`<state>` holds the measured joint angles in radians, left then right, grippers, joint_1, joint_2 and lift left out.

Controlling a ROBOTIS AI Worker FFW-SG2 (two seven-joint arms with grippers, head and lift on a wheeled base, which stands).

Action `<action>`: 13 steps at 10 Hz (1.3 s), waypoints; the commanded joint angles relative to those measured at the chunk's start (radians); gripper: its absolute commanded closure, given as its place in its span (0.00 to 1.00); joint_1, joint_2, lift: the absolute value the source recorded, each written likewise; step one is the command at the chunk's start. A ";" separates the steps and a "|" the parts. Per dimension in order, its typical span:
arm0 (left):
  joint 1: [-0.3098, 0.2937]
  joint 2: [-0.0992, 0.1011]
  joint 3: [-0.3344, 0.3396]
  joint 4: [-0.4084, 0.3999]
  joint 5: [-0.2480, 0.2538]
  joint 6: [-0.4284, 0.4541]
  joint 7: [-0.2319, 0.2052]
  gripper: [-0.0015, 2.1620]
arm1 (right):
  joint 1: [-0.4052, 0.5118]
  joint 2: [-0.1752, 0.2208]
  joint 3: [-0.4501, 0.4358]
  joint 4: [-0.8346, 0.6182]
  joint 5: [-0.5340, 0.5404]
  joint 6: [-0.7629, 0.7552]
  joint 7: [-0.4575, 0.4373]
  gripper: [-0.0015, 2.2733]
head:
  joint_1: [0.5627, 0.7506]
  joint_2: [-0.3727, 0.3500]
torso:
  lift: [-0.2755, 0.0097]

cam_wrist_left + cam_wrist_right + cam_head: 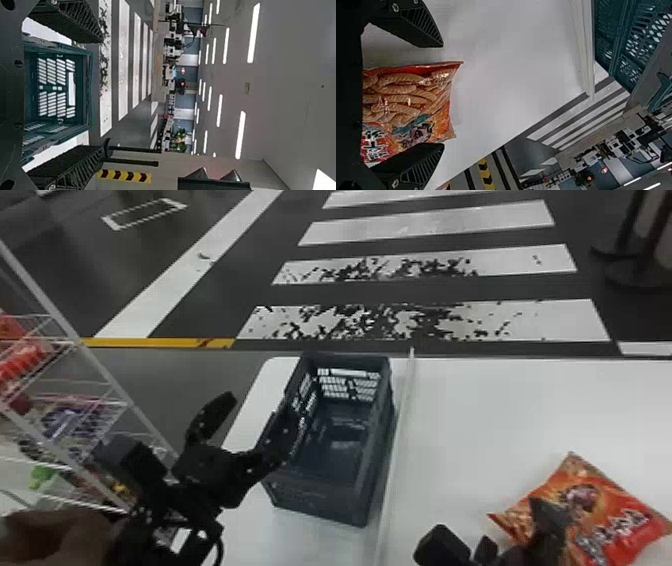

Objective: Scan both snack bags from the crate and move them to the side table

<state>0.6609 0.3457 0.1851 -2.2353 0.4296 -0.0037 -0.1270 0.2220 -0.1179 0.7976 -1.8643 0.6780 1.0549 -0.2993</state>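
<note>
Beside the spread right gripper point(443, 95): snack bag point(409, 97), probably light, slippery, crushable; pinch mid-body gently. Left gripper point(104, 93) parted, empty.

1. Comes from overhead, off rows of white ceiling strips point(253, 33); glares in left wrist view.
2. Spreads evenly over white tabletop point(475, 405) in head view; looks greyer in right wrist view.
3. Dims inside crate point(320, 495), with pale sheen on bottom.
4. Glints off snack bag point(407, 95); leaves soft, faint shadow beside.
5. Reflects palely off dark floor point(265, 240).
</note>
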 commanded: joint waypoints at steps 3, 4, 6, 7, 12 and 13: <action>0.000 -0.004 -0.001 0.011 0.000 -0.006 -0.011 0.02 | -0.029 0.007 0.000 0.059 -0.008 -0.034 0.003 0.05 | 0.70 0.92 | 0.63; 0.000 -0.004 -0.004 0.019 0.000 -0.015 -0.016 0.02 | -0.036 0.007 -0.003 0.068 -0.006 -0.031 0.006 0.05 | 0.70 0.92 | 0.63; 0.000 -0.007 -0.006 0.017 0.000 -0.018 -0.025 0.02 | -0.044 0.001 -0.026 0.086 -0.008 -0.025 0.020 0.05 | 0.70 0.91 | 0.63; 0.000 -0.007 -0.006 0.011 0.000 -0.018 -0.025 0.02 | -0.046 -0.006 -0.032 0.102 -0.008 -0.028 0.020 0.05 | 0.70 0.89 | 0.63; -0.004 -0.013 -0.009 0.009 0.000 -0.018 -0.039 0.02 | -0.066 -0.022 -0.049 0.129 -0.008 -0.043 0.046 0.21 | 0.70 0.84 | 0.63; -0.006 -0.013 -0.009 0.016 0.001 -0.018 -0.039 0.02 | -0.073 -0.020 -0.049 0.142 -0.008 -0.037 0.063 0.32 | 0.70 0.83 | 0.63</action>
<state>0.6561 0.3331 0.1764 -2.2235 0.4302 -0.0221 -0.1659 0.1540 -0.1396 0.7482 -1.7306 0.6702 1.0145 -0.2378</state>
